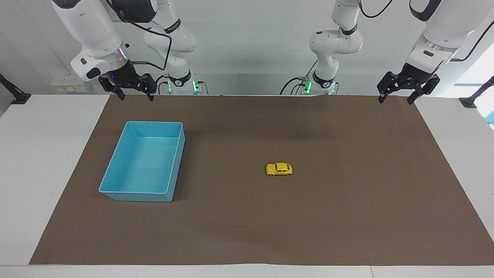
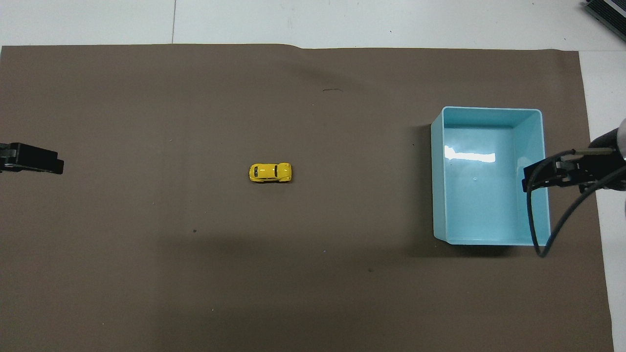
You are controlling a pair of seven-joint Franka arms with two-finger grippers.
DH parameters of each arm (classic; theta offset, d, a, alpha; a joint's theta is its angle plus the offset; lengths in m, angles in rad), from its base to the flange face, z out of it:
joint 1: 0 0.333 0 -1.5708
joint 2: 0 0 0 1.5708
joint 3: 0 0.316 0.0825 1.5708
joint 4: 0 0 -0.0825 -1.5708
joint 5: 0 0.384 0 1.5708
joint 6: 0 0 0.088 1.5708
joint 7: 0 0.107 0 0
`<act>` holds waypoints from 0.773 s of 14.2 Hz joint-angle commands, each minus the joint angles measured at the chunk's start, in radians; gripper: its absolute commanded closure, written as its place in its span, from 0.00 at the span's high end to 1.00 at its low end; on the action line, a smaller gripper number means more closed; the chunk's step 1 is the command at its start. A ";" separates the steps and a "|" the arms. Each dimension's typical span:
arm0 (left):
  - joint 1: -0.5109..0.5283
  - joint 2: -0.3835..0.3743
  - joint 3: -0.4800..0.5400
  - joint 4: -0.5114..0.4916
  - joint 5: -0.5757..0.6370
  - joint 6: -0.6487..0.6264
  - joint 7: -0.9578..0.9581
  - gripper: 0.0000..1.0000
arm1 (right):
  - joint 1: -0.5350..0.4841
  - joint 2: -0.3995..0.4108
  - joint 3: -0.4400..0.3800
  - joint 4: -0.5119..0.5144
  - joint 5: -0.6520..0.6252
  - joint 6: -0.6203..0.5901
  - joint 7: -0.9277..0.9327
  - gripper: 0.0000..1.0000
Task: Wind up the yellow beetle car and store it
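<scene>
The yellow beetle car (image 1: 279,169) (image 2: 270,172) stands on its wheels near the middle of the brown mat, untouched. The empty blue bin (image 1: 115,170) (image 2: 437,186) sits toward the right arm's end of the table. My left gripper (image 1: 395,100) hangs open in the air over the mat's left side, about midway between front and back, well away from the car. My right gripper (image 1: 136,97) hangs open over the bin's right side, about midway along its length. Neither gripper holds anything.
A brown mat (image 1: 347,216) covers most of the white table (image 1: 38,162). In the overhead view only the tip of the left gripper (image 2: 34,164) shows, and a black cable (image 2: 533,220) droops from the right arm over the bin's rim.
</scene>
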 commanded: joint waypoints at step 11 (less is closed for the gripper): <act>-0.039 -0.017 -0.004 -0.024 0.004 0.005 -0.192 1.00 | -0.012 -0.011 0.002 -0.016 0.021 0.019 -0.019 1.00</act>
